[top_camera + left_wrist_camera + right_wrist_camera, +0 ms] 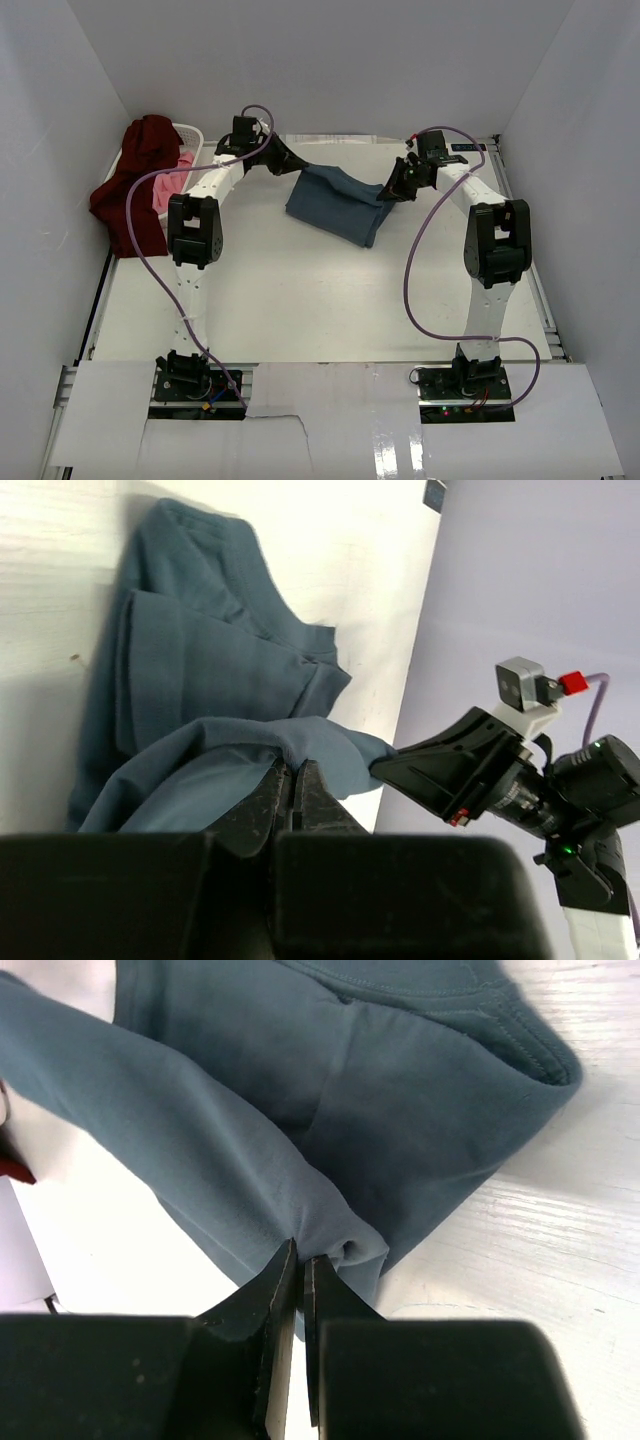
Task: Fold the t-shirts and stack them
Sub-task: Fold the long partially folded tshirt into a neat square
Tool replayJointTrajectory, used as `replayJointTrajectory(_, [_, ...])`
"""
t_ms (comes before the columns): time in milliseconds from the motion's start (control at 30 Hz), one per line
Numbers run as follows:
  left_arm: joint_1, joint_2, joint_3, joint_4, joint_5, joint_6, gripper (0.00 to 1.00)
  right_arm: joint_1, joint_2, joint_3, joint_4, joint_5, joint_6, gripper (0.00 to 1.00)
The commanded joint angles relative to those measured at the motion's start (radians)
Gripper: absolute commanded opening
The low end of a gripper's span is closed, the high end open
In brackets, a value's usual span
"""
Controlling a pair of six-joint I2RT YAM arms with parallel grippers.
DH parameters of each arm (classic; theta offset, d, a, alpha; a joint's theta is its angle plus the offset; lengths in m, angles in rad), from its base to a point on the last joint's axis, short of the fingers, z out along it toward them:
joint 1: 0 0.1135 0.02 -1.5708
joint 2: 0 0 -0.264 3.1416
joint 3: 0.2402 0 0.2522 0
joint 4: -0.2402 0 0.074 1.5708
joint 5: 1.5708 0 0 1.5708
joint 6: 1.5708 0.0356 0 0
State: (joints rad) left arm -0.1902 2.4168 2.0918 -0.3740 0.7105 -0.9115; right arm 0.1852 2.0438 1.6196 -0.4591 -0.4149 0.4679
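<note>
A dusty teal-blue t-shirt (pixel 335 205) lies partly folded at the back middle of the table, its upper layer lifted between both arms. My left gripper (pixel 287 160) is shut on the shirt's left edge; in the left wrist view the cloth (pixel 210 670) bunches over the closed fingertips (pixel 293 772). My right gripper (pixel 397 187) is shut on the shirt's right edge, where a pinch of fabric (pixel 330 1100) sits at the tips (pixel 301 1257). A dark maroon t-shirt (pixel 135 185) and a pink t-shirt (pixel 168 190) hang over the basket at the back left.
A white plastic laundry basket (pixel 190 134) stands in the back left corner against the wall. White walls close in the table on three sides. The right arm's wrist and camera (pixel 520 770) show close by in the left wrist view.
</note>
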Motion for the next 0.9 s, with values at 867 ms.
replayJointTrajectory(867, [-0.031, -0.357, -0.613, -0.006, -0.111, 0.115, 0.05, 0.066, 0.437, 0.471, -0.18, -0.007, -0.081, 0.08])
